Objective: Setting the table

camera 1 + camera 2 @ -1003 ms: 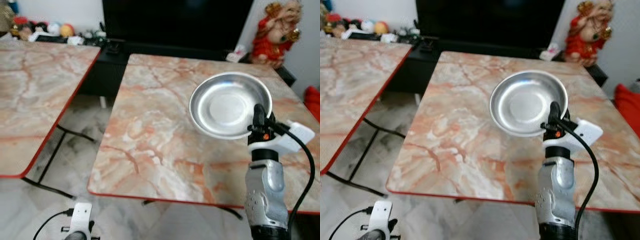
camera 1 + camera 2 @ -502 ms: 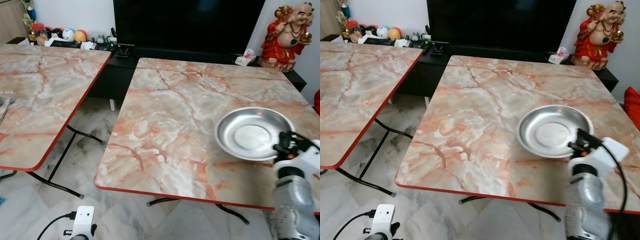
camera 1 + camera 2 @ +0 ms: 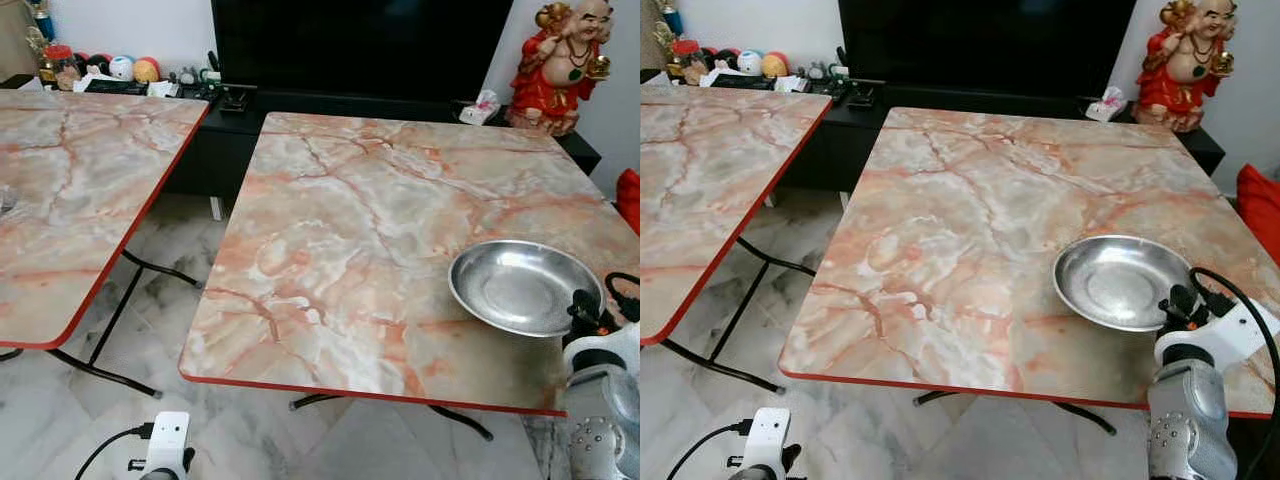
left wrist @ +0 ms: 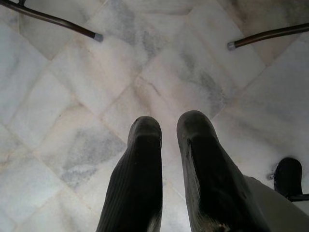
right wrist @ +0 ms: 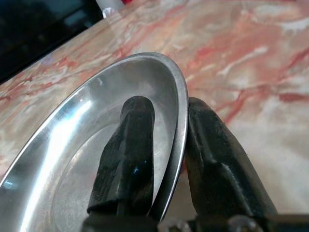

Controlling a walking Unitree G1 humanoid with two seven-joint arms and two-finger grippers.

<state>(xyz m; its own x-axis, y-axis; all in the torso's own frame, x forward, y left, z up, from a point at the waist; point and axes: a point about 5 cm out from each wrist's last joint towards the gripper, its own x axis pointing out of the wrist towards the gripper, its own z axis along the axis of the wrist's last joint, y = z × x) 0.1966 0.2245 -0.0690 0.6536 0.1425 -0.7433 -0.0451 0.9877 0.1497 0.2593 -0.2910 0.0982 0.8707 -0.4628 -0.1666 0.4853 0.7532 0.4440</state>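
Observation:
A round steel plate [image 3: 520, 285] sits low over the marble table [image 3: 350, 230] near its front right corner. My right gripper [image 3: 583, 308] is shut on the plate's near rim [image 5: 181, 116], one finger [image 5: 128, 145] inside the dish and the other finger [image 5: 217, 159] outside it. The plate [image 3: 1118, 280] looks level, at or just above the tabletop; contact cannot be judged. My left gripper [image 4: 166, 128] hangs idle over the tiled floor, fingers nearly together with nothing between them.
A second marble table [image 3: 70, 190] stands to the left, with a gap of tiled floor [image 3: 150, 300] between. A black TV stand [image 3: 330, 100] and a red figurine [image 3: 560, 65] lie beyond the table's far edge. Folding table legs [image 4: 53, 21] cross the floor.
The plate came down from a raised, tilted hold to low and level near the table's front right corner. The camera view shifted as well. The right gripper kept its hold.

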